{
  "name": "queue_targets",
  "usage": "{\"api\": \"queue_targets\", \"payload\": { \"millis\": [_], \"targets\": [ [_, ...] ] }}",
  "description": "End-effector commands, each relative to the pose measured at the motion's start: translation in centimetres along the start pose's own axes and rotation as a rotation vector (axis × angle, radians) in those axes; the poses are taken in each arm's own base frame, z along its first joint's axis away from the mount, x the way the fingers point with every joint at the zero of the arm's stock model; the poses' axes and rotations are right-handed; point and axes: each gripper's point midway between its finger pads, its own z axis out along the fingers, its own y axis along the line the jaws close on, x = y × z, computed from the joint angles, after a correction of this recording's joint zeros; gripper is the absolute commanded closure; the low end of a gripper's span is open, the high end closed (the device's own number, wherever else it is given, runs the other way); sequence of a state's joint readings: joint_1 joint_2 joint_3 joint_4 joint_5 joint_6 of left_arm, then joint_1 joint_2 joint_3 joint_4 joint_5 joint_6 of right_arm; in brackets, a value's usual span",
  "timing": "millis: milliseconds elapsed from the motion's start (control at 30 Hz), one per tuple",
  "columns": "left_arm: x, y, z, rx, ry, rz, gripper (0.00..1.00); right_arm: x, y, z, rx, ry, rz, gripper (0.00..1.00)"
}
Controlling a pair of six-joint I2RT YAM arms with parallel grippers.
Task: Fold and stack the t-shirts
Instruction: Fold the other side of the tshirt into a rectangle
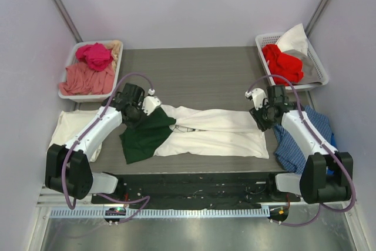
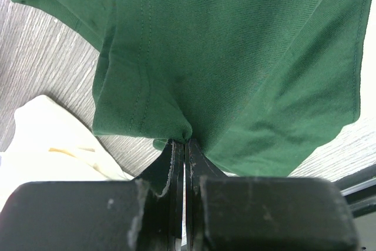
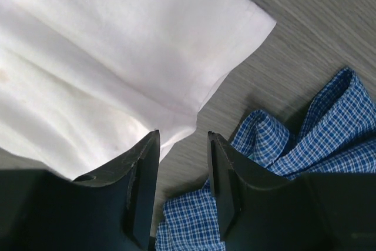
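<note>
The white t-shirt [image 1: 214, 133] lies folded into a long band across the table's middle, black print showing near its left end. The dark green t-shirt [image 1: 144, 136] lies over its left end; my left gripper [image 1: 138, 111] is shut on a bunched edge of the green fabric [image 2: 235, 57] and holds it slightly lifted. The cream t-shirt [image 1: 73, 129] lies flat at the left edge, under the left arm. My right gripper [image 1: 264, 116] is open and empty at the white shirt's right end [image 3: 117, 57], its fingertips [image 3: 151, 145] above the shirt's edge.
A blue checked cloth [image 1: 302, 139] lies crumpled under the right arm, and shows in the right wrist view [image 3: 317, 127]. A white basket [image 1: 76, 63] with pink garments stands back left. A white basket [image 1: 317, 57] with red and white garments stands back right.
</note>
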State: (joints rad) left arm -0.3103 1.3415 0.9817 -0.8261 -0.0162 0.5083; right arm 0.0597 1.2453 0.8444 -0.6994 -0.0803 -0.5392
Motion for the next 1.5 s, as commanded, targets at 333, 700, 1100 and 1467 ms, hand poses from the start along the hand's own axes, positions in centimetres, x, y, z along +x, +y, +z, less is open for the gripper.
{"api": "queue_targets", "payload": {
  "millis": [333,700,1100,1467],
  "targets": [
    [-0.9,0.7,0.6,-0.016,-0.010,-0.003,1.00,-2.7,-0.2,2.1,-0.021,-0.062,0.019,0.55],
    [-1.7,1.4,0.8,-0.026,-0.002,0.001,1.00,0.3,2.3,1.9,-0.091,-0.001,-0.016,0.55],
    [-1.6,1.6,0.9,-0.027,0.018,0.004,1.00,3.3,4.7,2.9,-0.170,0.079,-0.074,0.56],
    [0.2,0.4,2.5,0.022,0.096,0.000,1.00,5.2,5.4,2.2,-0.181,0.133,-0.133,0.56]
  ]
}}
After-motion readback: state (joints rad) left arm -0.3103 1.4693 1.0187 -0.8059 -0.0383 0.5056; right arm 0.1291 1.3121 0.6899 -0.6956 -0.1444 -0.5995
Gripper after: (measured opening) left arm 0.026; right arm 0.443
